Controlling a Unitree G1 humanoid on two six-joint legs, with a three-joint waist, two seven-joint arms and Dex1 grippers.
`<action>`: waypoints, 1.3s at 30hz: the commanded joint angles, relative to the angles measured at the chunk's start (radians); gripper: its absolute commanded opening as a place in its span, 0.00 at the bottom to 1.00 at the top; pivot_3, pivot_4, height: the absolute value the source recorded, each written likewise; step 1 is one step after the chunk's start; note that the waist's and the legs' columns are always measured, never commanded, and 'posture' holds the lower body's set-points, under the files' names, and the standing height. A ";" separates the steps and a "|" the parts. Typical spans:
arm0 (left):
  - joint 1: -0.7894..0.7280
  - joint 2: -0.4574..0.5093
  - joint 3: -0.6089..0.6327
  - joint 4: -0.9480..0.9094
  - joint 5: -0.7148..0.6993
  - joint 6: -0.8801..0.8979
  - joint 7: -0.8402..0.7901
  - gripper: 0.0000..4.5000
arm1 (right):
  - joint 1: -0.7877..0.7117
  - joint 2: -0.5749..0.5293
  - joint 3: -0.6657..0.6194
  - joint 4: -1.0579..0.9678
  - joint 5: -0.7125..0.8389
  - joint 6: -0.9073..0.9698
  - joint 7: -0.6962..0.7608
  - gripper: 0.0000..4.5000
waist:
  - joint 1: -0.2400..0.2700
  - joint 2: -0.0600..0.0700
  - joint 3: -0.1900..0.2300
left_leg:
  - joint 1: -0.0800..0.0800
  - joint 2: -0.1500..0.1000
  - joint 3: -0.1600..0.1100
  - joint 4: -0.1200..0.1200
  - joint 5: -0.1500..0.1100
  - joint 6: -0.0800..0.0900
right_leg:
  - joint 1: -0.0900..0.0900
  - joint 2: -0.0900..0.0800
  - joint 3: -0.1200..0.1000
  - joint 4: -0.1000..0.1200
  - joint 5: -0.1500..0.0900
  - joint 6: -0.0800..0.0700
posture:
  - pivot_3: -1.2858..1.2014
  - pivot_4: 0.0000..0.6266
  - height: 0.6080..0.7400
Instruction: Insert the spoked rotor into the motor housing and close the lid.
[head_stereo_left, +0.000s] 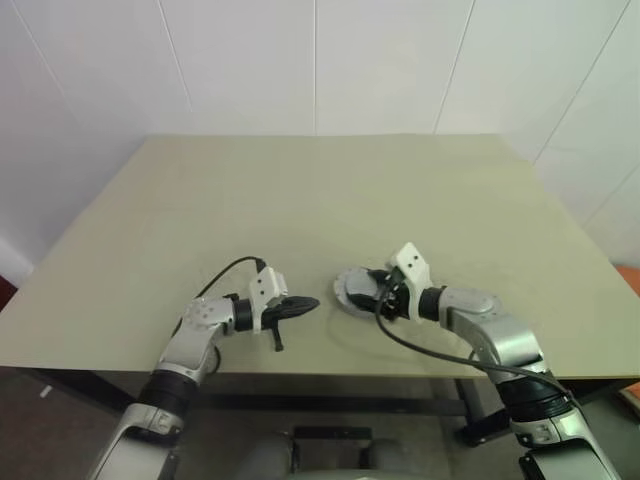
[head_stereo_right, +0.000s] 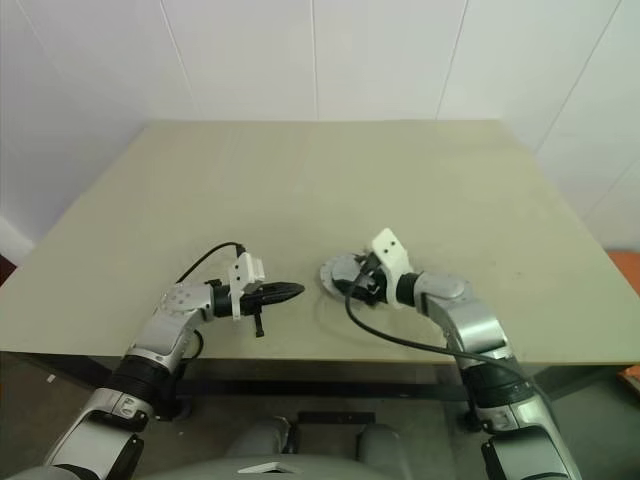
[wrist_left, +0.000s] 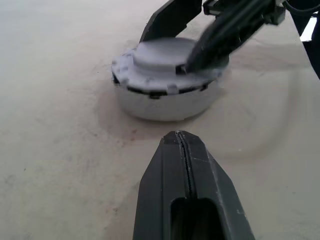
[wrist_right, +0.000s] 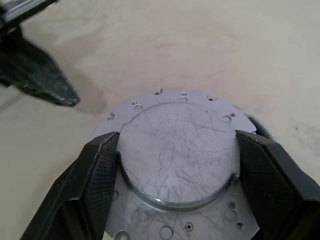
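Right wrist view: right gripper (wrist_right: 175, 170) spread around lid's (wrist_right: 177, 150) raised scratched grey disc, near table (head_stereo_left: 300, 190) front edge. Left gripper (wrist_left: 186, 165) clenched, empty, held level beside motor housing (wrist_left: 162, 102).

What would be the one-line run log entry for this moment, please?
left gripper: shut, empty, beside assembly | right gripper: fingers wide around raised centre of lid | lid: on top of motor housing | table: assembly near front edge

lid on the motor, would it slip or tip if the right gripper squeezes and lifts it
Probably stiff: the lid looks like scratched metal. The right gripper spans its smooth round raised centre, so it may slip. It sits flat on the squat housing, so tipping seems unlikely.
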 joint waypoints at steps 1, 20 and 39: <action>-0.023 -0.003 0.014 -0.008 -0.007 -0.015 0.002 0.00 | -0.053 0.025 -0.080 -0.018 0.041 -0.002 -0.035 0.72 | 0.000 0.000 0.000 | -0.001 0.000 0.000 0.000 0.000 0.001 | -0.001 0.000 0.000 0.000 0.000 0.000 | 0.52 0.00 1.00; -0.031 -0.006 0.015 -0.004 -0.004 -0.018 0.005 0.00 | -0.054 -0.077 0.037 0.009 -0.077 -0.038 0.046 0.72 | 0.000 0.001 0.000 | -0.010 -0.001 0.001 0.000 0.002 0.003 | -0.006 0.001 -0.001 0.000 0.001 0.002 | 0.52 0.00 1.00; -0.027 -0.006 0.012 -0.017 -0.007 -0.008 0.003 0.00 | -0.048 -0.127 0.067 0.036 -0.112 -0.017 0.095 0.72 | 0.003 0.000 -0.001 | -0.009 -0.002 0.001 0.001 0.002 0.003 | -0.003 0.001 -0.002 0.000 0.001 0.002 | 0.52 0.00 1.00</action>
